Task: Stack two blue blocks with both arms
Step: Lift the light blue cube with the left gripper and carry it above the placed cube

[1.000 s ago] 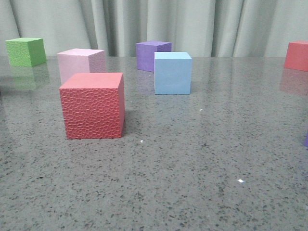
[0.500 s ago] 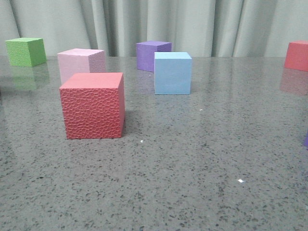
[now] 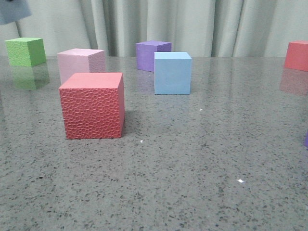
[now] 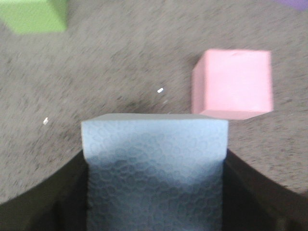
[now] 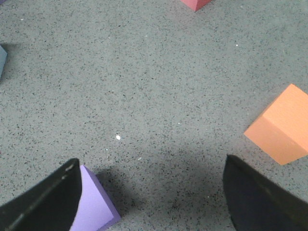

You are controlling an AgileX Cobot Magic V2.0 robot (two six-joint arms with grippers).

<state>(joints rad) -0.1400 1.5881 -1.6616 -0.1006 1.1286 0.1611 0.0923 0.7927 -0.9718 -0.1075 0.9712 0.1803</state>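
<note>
One pale blue block stands on the table near the middle, in front of a purple cube. The other blue block, with a pebbled face, fills the space between the dark fingers of my left gripper, which is shut on it above the table. A blurred blue-grey corner of that block shows at the top left of the front view. My right gripper hangs open over bare table, with nothing between its fingers. A lilac cube lies right beside one finger.
A red pebbled cube stands front left, with a pink cube behind it and a green cube at the far left. Another red cube sits far right. An orange cube lies near my right gripper.
A blurred blue-grey shape has come into the top left corner of the front view. The cubes on the table have not moved.
</note>
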